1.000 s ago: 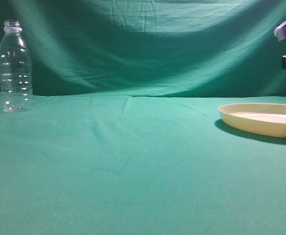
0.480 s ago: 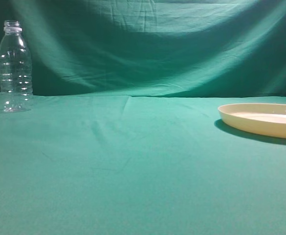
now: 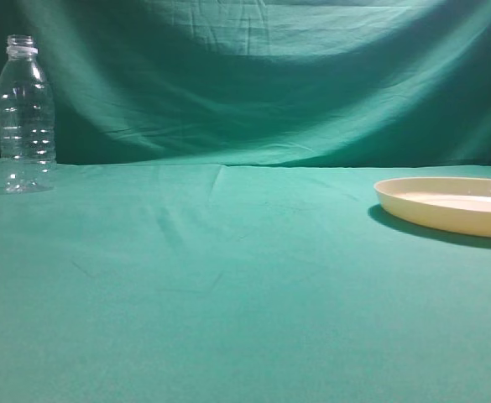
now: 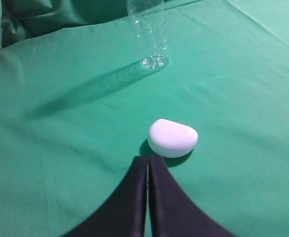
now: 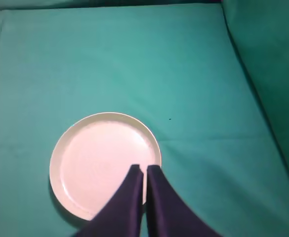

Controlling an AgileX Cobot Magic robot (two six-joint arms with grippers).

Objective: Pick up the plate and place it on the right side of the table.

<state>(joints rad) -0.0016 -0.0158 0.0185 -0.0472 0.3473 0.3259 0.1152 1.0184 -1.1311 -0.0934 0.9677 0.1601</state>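
The plate (image 3: pixel 451 204) sits flat at the counter's (image 3: pixel 228 294) right edge. It looks like light, stiff, slick plastic, so pinch its raised rim. Your right gripper (image 5: pixel 144 170) hangs above it, fingers together, empty. Left gripper (image 4: pixel 147 160) is closed, empty too.

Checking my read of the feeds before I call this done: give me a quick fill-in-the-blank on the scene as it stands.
1. The plate lies flat on the ____ side of the table in the exterior view.
2. The clear bottle stands ____ at the far left.
3. The right gripper has its fingers pressed ____ above the plate.
4. The small object near the left gripper is ____ in colour.

Missing words: right; upright; together; white
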